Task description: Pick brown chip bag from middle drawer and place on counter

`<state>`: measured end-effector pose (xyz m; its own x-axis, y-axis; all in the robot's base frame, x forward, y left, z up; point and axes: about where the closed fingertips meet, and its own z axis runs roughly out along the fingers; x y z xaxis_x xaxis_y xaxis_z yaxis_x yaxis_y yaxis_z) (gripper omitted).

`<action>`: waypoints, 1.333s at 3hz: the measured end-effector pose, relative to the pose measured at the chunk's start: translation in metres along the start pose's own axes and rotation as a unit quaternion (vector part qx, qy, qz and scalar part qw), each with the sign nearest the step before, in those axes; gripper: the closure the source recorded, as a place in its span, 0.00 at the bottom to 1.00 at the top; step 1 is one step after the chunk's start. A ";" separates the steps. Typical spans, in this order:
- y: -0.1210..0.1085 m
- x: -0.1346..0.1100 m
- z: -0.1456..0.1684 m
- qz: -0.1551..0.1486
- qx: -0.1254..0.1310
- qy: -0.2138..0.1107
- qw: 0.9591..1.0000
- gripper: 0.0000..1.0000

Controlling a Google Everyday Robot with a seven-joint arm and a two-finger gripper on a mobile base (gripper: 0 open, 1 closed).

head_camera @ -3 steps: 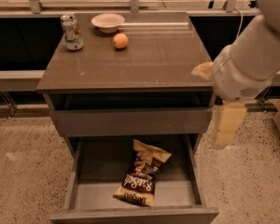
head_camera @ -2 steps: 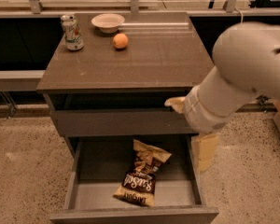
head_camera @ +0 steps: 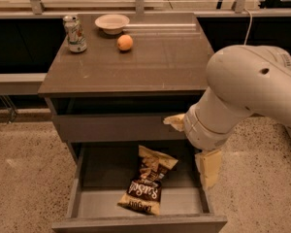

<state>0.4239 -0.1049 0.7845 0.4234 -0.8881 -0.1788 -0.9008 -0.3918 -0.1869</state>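
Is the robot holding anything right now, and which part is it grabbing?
Nothing is held. The gripper hangs empty over the right side of the open grey-brown middle drawer, apart from the crinkly brown chip bag lying on its floor.

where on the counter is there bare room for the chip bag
Bare: front half and right side of the counter. Crowded: back left, with soda can, bowl, orange. The pincer hangs by the right wall of the middle drawer.

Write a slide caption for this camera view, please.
Gripper hovers over the right side of the open drawer, bag inside; can, bowl, orange on the counter.
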 end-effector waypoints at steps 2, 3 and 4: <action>0.010 0.007 0.133 -0.153 -0.123 0.028 0.980 0.00; 0.023 0.006 0.186 -0.247 -0.153 0.024 0.957 0.00; 0.021 0.006 0.190 -0.272 -0.146 0.021 0.951 0.00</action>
<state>0.4258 -0.0728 0.5958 0.8355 -0.5415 -0.0929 -0.5407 -0.8404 0.0364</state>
